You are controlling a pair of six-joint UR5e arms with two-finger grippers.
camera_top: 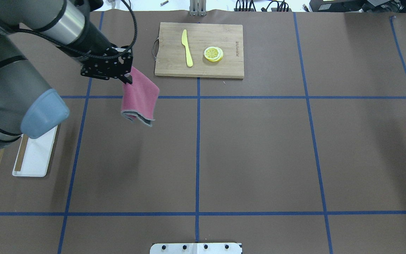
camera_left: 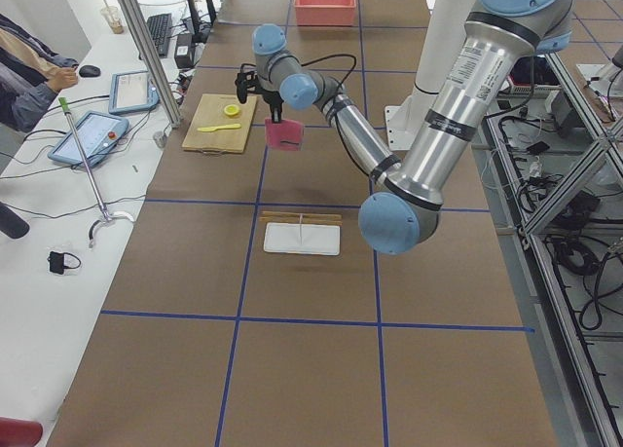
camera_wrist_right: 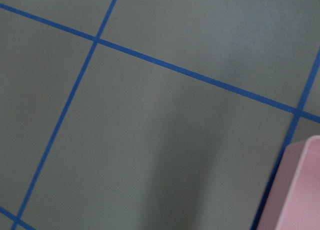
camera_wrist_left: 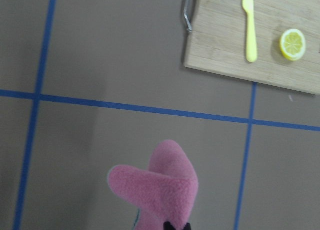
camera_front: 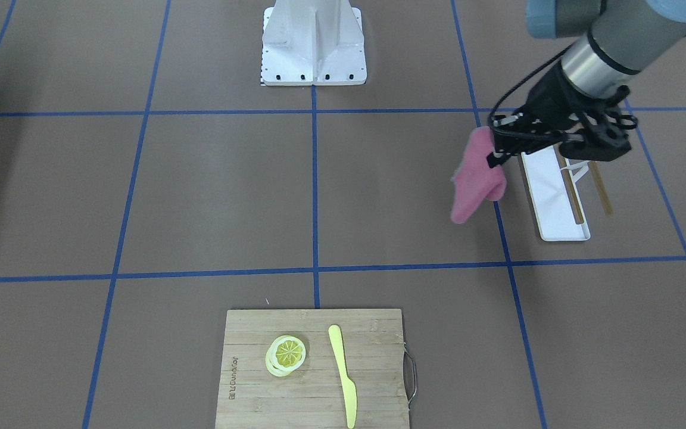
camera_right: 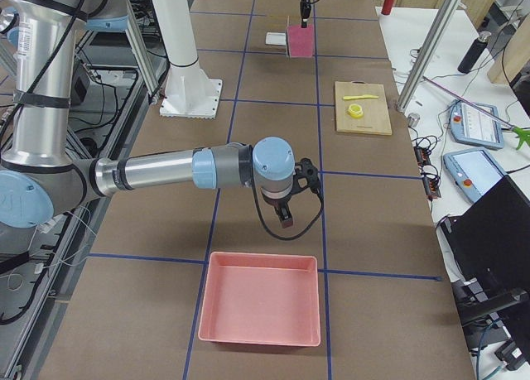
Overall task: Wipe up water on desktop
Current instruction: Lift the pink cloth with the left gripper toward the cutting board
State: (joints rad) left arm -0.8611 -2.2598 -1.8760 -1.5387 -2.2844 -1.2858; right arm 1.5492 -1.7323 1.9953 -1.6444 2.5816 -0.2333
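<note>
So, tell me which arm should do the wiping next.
Left. The left gripper holds the pink cloth, which hangs above the desktop near the cutting board. The right gripper is far off at the table's other end, beside the pink bin.

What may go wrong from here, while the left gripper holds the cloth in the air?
1. The left gripper pinches the cloth only at its top; it hangs folded and might slip out.
2. No water shows clearly on the desktop, so the wipe may miss it.
3. The cutting board lies near; a wide sweep might hit it.
</note>
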